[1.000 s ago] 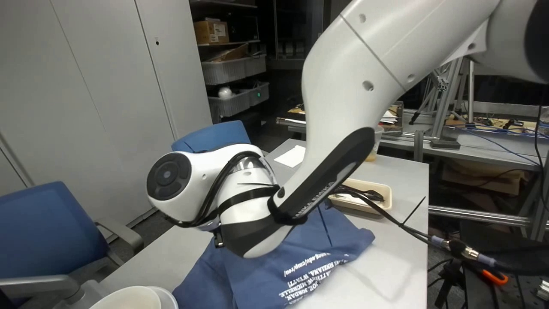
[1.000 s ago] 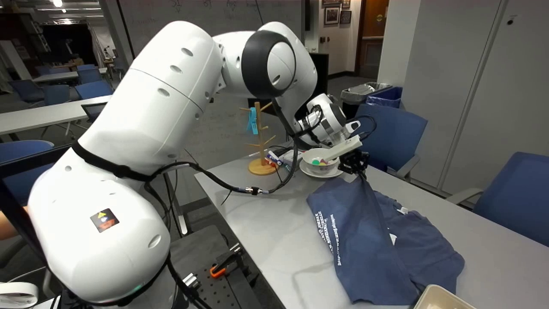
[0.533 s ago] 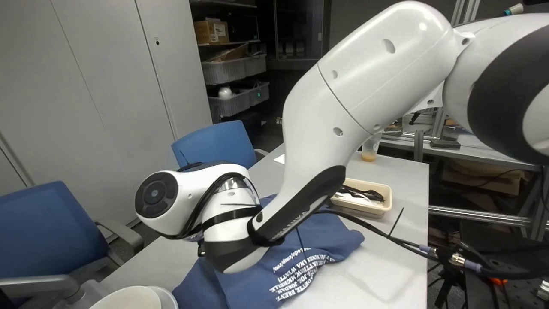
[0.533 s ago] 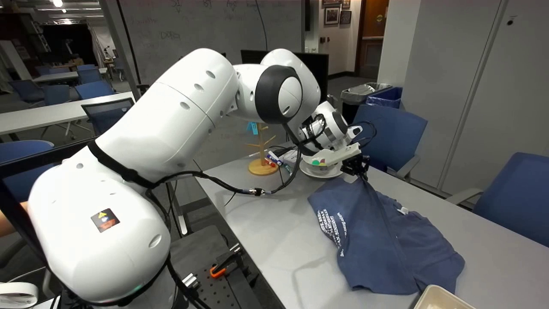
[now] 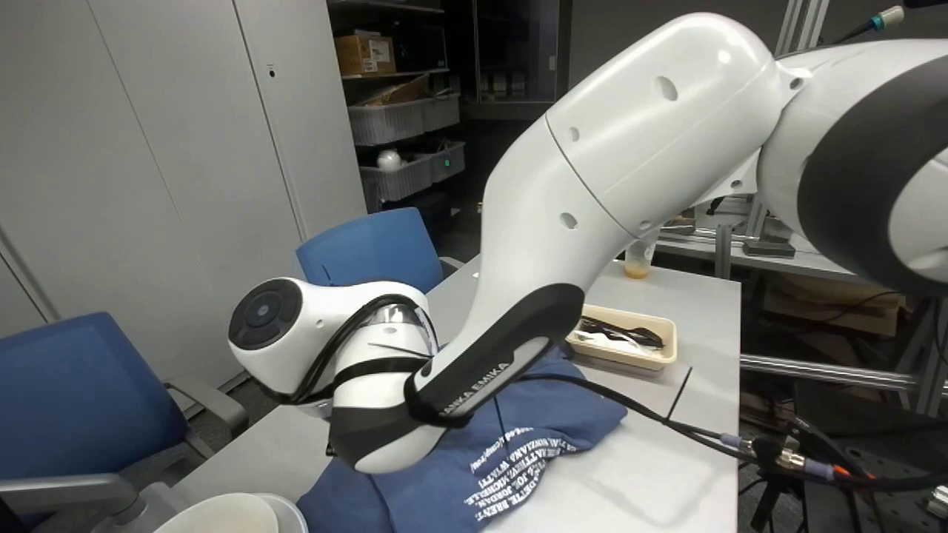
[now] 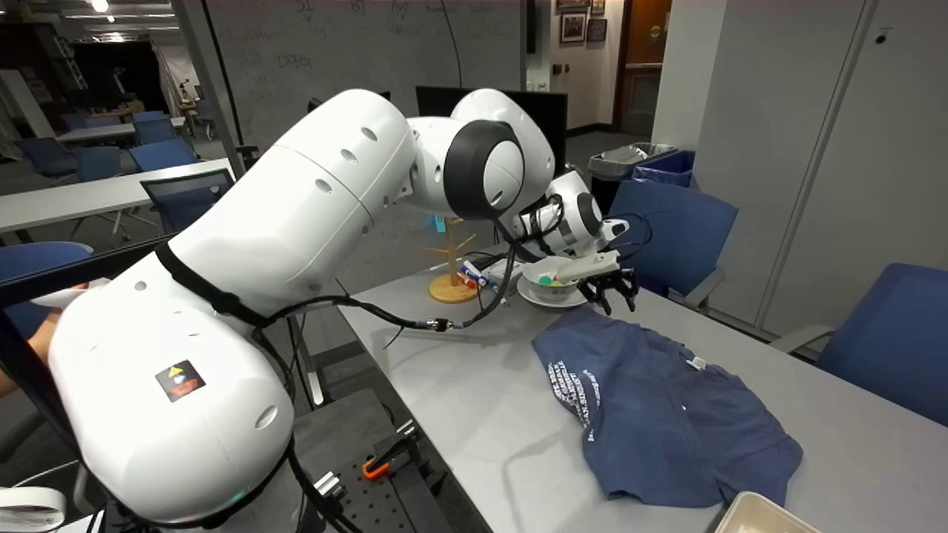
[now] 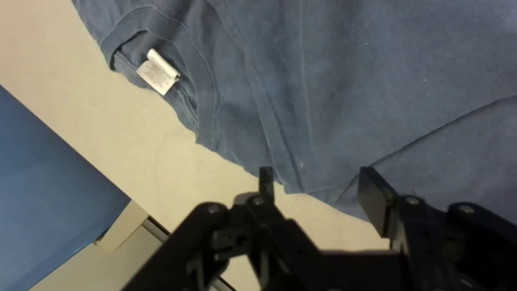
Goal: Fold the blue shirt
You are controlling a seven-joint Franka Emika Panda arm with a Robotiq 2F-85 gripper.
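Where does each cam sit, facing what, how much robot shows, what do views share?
Exterior view: tray end, facing down the table toward the bowl; arm and tool show.
Exterior view: bowl end, facing roughly back, toward the shelves; arm shows, hiding the tool.
Wrist view: at the arm's end, facing down at the shirt; tool's fingers show, apart.
Shared: shirt in all three; tray and bowl in both exterior views, from opposite ends.
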